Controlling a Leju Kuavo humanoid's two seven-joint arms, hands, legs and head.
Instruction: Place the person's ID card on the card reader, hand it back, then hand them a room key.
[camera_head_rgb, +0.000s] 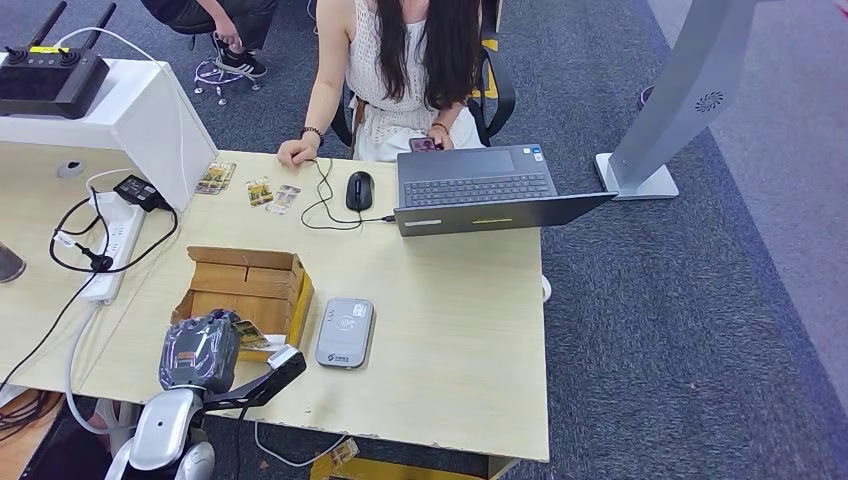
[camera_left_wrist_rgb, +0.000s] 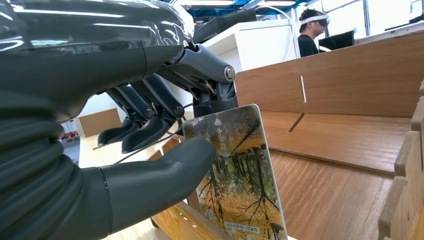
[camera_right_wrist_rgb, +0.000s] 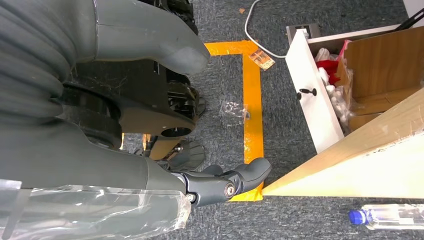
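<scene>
My left hand (camera_head_rgb: 200, 350) is at the near left of the table, over the open wooden box (camera_head_rgb: 245, 290). Its thumb and fingers (camera_left_wrist_rgb: 150, 125) pinch a room key card (camera_left_wrist_rgb: 240, 175) printed with an autumn forest; the card stands upright above the box floor (camera_left_wrist_rgb: 350, 145). The card's edge (camera_head_rgb: 250, 335) peeks out beside the hand. The grey card reader (camera_head_rgb: 344, 332) lies just right of the box with nothing on it. Three small cards (camera_head_rgb: 260, 191) lie near the person's hand (camera_head_rgb: 297, 150) at the far edge. My right hand (camera_right_wrist_rgb: 150, 170) hangs beside the table, holding nothing, fingers apart.
A seated person faces me across the table. An open laptop (camera_head_rgb: 480, 190) and mouse (camera_head_rgb: 359, 190) stand at the far side, a power strip (camera_head_rgb: 115, 245) with cables at the left. A grey stand (camera_head_rgb: 680, 100) rises at the right. A water bottle (camera_right_wrist_rgb: 390, 216) lies on the floor.
</scene>
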